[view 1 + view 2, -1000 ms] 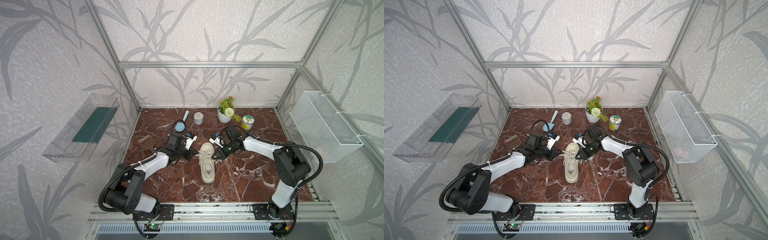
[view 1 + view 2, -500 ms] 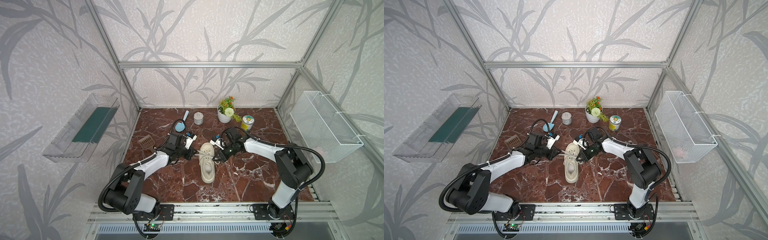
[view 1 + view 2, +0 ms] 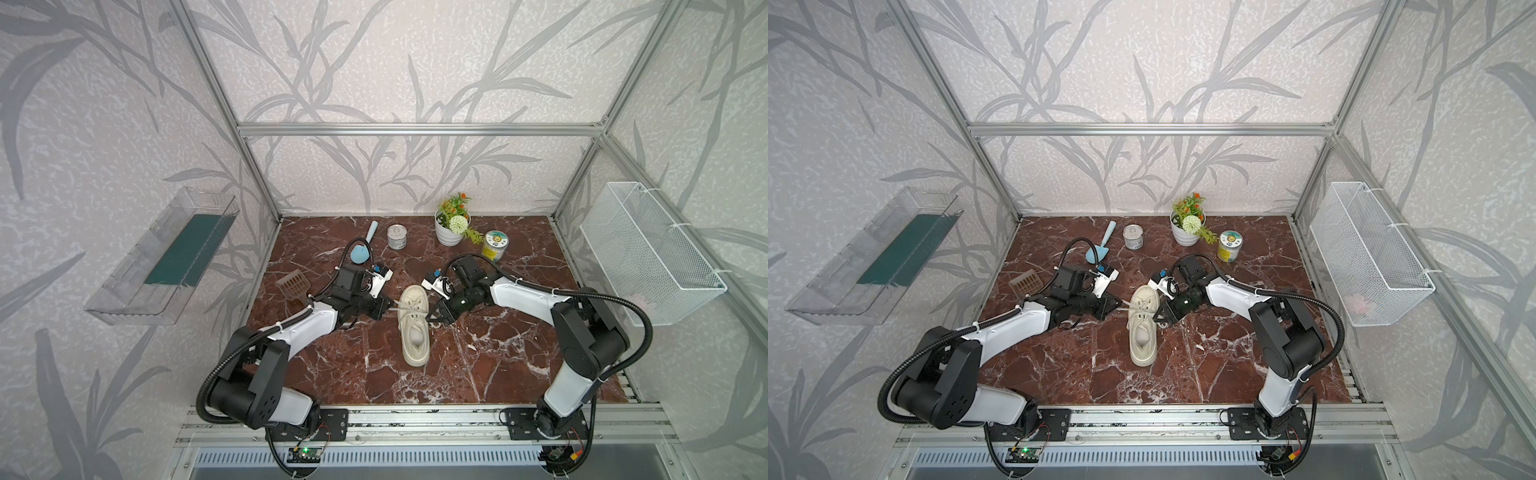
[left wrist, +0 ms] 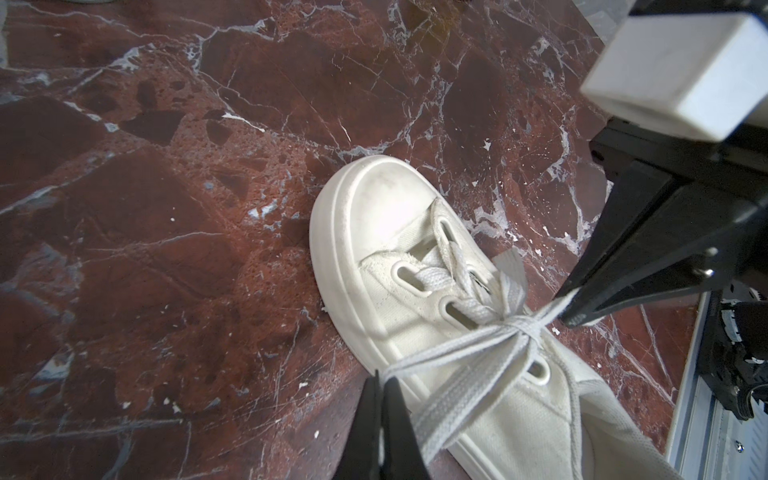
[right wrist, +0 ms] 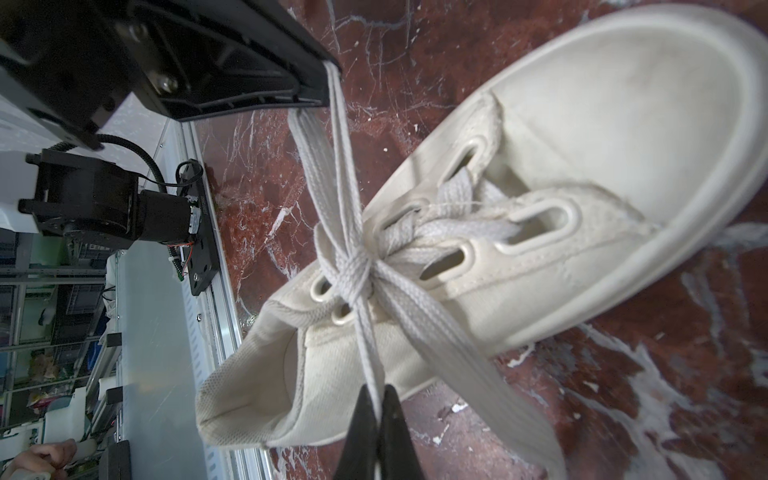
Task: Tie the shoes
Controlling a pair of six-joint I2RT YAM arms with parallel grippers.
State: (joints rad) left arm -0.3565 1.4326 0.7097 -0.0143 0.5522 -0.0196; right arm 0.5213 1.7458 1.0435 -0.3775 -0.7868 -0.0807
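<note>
Both the left gripper (image 4: pixel 383 380) and the right gripper (image 5: pixel 377 392) are closed tight on the laces (image 4: pixel 465 388). In the left wrist view a strand is seen pinched at the left gripper's tip and pulled taut to the knot (image 4: pixel 524 328). The right gripper's tip is seen nipping a short strand just beside that knot, on the far side of the shoe (image 4: pixel 386 232).

In the right wrist view the reverse is shown. A thin strand is gripped edge-on, a broad flat band is passed beside the tip, and two strands are stretched from the knot up to the left gripper. The heel opening, cut off in the left wrist view, is shown whole there.

The knot is too small to be read in both top views, but only there are the whole arms given. The left arm (image 3: pixel 307 328) and the right arm (image 3: pixel 525 297) are stretched low from their bases at the near edge of the worktop (image 3: pixel 332 374). They are angled inward, so that the grippers are pointed at each other across the shoe.

The shoe is stood on its sole near the middle of the worktop, between the two tips. Its toe is turned toward the far edge and its heel toward the near edge.
</note>
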